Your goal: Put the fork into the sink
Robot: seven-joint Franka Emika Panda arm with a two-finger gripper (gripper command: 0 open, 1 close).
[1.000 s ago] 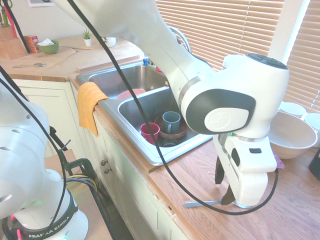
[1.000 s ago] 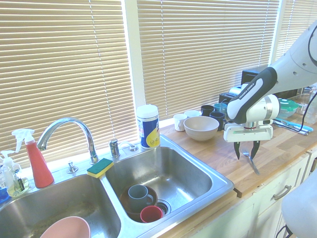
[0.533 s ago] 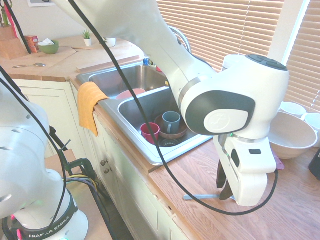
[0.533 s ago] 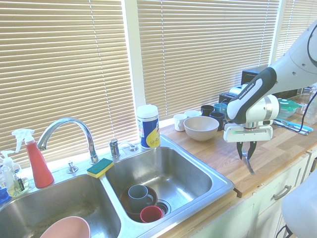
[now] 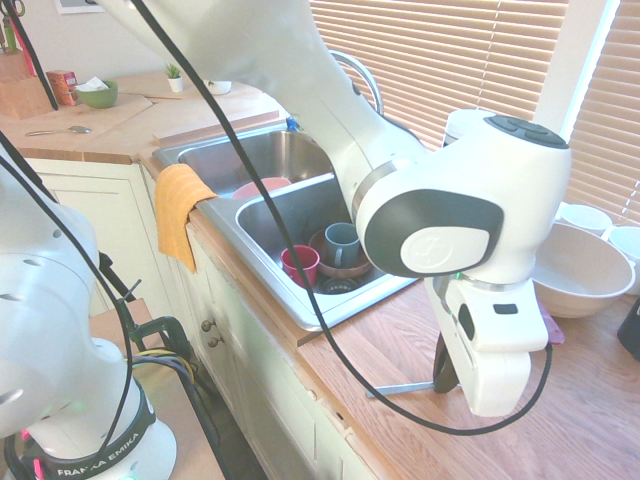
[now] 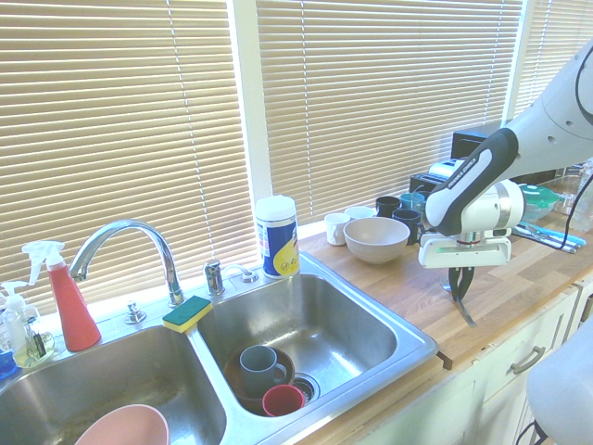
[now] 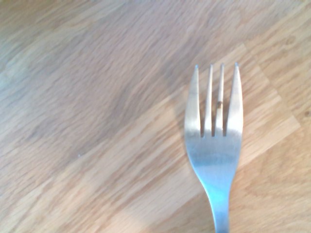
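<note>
While the gripper is pinching the fork just off the wooden counter at right of frame, the sink drop is awaiting transport left.

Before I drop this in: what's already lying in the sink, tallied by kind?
Cups: 2, a grey cup and a red cup
Dishes: 1, a brown dish under the grey cup
Bowls: 1, a pink bowl in the other basin
Total: 4 in the sink
</note>
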